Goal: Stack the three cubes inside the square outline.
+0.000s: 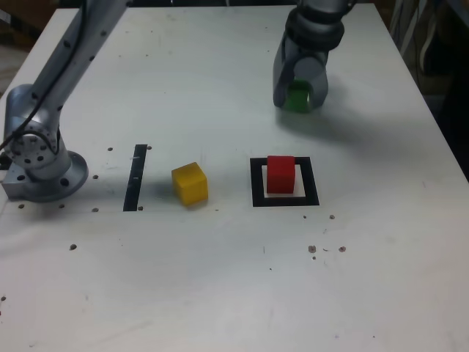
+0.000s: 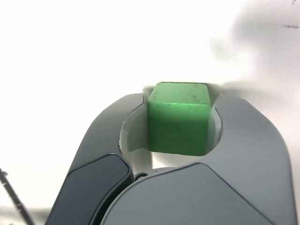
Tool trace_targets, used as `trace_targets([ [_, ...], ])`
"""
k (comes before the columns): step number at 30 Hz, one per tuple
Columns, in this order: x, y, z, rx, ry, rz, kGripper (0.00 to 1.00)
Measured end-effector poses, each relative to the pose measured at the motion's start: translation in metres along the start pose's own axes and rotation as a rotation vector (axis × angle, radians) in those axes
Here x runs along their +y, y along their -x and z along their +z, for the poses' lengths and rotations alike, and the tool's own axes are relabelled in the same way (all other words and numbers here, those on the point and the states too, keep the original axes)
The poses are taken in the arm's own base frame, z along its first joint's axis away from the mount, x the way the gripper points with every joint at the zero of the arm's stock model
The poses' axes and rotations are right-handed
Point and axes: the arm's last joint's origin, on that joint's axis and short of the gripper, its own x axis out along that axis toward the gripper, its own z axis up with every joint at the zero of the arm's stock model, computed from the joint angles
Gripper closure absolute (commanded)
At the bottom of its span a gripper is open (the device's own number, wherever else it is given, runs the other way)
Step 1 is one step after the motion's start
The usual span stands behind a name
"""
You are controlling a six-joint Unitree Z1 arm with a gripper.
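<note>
Three cubes on the table (image 1: 220,293), one of each colour: one green cube (image 1: 297,97) far off toward the exterior view's right, one red cube (image 1: 281,174) nearer in, one yellow cube (image 1: 190,183) to its left. One square outline (image 1: 257,183), under the red one. One straight black strip (image 1: 135,177), left of the yellow. One arm, one gripper (image 1: 299,92).

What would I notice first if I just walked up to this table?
Probably the robot's gripper at the far side of the white table, shut on a green cube. Next, the red cube sitting inside the black square outline, with the yellow cube to its left in the exterior view.
</note>
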Motion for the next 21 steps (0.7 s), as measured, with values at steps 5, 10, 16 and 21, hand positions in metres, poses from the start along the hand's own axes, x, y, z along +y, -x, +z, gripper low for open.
trace_targets([
  [5, -0.012, 0.042, -0.022, -0.041, -0.017, 0.017, 0.82],
  [10, -0.034, 0.076, -0.047, -0.094, -0.054, 0.026, 0.82],
  [16, -0.075, 0.115, -0.079, -0.147, -0.109, 0.033, 0.82],
  [21, -0.125, 0.125, -0.091, -0.137, -0.15, 0.028, 0.82],
])
